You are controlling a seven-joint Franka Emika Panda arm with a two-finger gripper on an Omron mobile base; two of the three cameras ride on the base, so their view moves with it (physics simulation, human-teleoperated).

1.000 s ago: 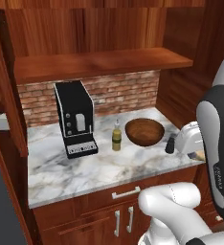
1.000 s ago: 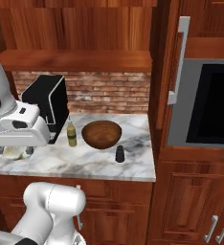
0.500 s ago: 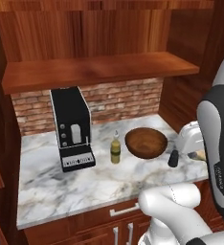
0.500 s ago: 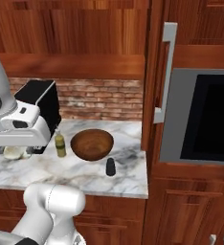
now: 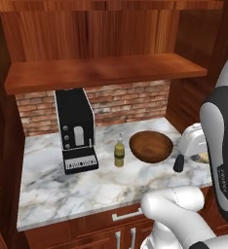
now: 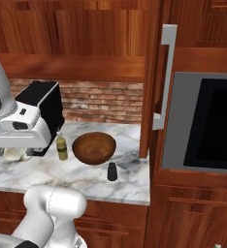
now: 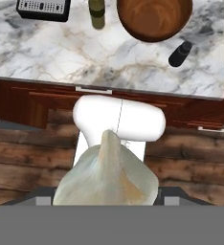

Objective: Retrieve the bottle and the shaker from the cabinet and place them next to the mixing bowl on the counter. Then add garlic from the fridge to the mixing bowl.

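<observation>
You are carrying the garlic, clamped in the gripper, toward the mixing bowl; next, position it above the bowl.

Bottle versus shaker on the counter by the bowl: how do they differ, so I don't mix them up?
The bottle is olive-yellow with a narrow pale neck; the shaker is black and plain. The bottle stands taller; the shaker is short and stubby. The bottle sits between the coffee machine and the mixing bowl; the shaker is on the bowl's other side, nearer the counter's front edge. Both stand upright on the marble.
</observation>
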